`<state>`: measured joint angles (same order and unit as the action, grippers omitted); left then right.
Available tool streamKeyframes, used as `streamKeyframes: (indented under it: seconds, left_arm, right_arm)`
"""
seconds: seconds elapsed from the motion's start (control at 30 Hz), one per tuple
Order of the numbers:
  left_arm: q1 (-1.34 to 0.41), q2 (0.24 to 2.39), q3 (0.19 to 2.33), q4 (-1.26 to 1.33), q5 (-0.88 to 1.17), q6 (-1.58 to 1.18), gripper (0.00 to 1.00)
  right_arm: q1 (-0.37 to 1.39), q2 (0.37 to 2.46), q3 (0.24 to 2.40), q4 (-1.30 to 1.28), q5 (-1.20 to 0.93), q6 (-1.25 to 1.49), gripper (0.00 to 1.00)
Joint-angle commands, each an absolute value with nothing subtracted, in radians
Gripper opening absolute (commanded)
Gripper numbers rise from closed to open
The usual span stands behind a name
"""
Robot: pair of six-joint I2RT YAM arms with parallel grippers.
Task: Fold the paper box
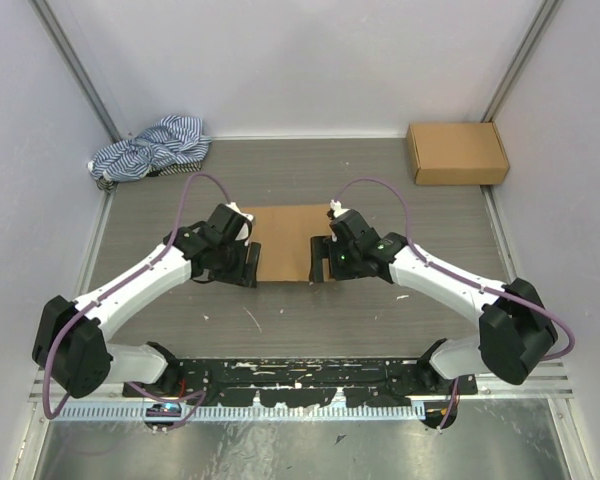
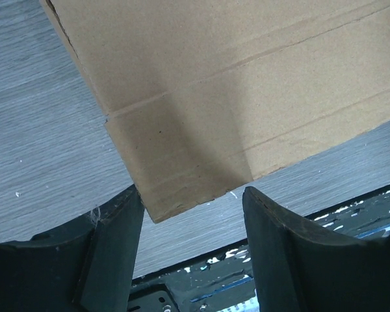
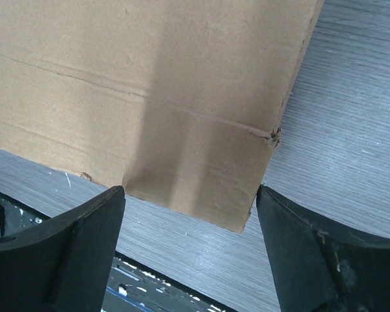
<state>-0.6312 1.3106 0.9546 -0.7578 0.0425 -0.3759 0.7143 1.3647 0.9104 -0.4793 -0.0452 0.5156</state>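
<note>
A creased brown corner of the paper box (image 2: 234, 84) lies on the grey wood-grain worktop (image 2: 39, 149), pointing into the left end effector (image 2: 192, 195), whose dark jaws stand wide apart, one just beside the cardboard's edge.

Your left arm (image 1: 130, 290) and right arm (image 1: 442, 283) wear white shells with bulky black joint housings (image 1: 72, 352). A mauve cable (image 1: 185, 195) loops along each. Your claw fingers (image 2: 292, 260) are matte black, scuffed pale at the edges. A small green light (image 1: 380, 243) shows on the right wrist.

Grey wood-grain table (image 1: 280, 325), pale walls (image 1: 310, 60)
</note>
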Motion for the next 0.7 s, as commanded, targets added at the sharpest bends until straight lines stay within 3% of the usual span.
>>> streamKeyframes:
  seconds: [0.0,0.67]
  left_arm:
    - [-0.636,1.284,0.988,-0.752,0.067,-0.385,0.68]
    - [-0.637,1.29,1.0,-0.797,0.086,-0.369,0.68]
  right_arm:
    - [0.721,1.328,0.945,-0.445,-0.092,0.534,0.86]
    - [0.721,1.38,1.03,-0.585,-0.104,0.488,0.86]
